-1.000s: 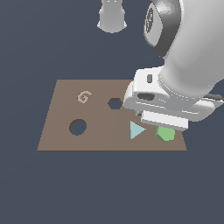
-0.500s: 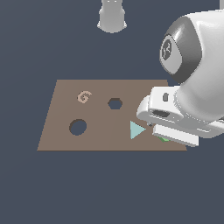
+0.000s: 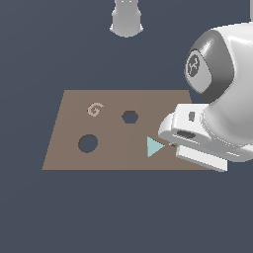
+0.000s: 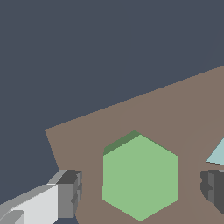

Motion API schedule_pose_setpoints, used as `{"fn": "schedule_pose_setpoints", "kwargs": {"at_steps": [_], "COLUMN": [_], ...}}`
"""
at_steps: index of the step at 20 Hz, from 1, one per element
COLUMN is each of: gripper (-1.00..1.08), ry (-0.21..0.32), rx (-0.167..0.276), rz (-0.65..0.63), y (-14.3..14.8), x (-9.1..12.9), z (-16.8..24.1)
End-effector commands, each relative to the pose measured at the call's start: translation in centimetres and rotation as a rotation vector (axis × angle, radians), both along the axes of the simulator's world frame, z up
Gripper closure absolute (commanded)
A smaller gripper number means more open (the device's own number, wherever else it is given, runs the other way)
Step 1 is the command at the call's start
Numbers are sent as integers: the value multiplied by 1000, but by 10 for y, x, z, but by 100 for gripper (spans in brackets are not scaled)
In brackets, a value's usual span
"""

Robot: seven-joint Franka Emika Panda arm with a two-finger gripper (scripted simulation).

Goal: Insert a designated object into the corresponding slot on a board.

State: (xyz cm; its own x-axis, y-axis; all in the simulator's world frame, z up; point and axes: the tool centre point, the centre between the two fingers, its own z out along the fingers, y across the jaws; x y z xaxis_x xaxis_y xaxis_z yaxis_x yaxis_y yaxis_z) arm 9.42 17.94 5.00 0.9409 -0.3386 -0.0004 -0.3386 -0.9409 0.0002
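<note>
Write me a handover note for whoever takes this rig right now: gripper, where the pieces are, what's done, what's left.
Gripper: open, fingers either side of the green hexagonal block, not closed on it.
Block: flat on the board near a corner, beside the light-blue triangle. In the exterior view the arm hides it.
Hexagonal slot: empty, toward the exterior view's left of the triangle; the round hole is also empty.
Done: gripper lined up over the block.
Left: close, lift, carry to the slot, insert.
</note>
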Motion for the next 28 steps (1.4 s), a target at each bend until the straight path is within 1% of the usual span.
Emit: {"fn": "schedule_pose_setpoints", "kwargs": {"at_steps": [1, 11, 12, 28], "gripper": [-92, -92, 108, 108], "ry": [0, 0, 0, -1], "rx": [0, 0, 0, 0], "rz": [0, -2, -2, -4], "y": [0, 0, 0, -2], "x": [0, 1, 1, -1], "z": [0, -20, -20, -19]}}
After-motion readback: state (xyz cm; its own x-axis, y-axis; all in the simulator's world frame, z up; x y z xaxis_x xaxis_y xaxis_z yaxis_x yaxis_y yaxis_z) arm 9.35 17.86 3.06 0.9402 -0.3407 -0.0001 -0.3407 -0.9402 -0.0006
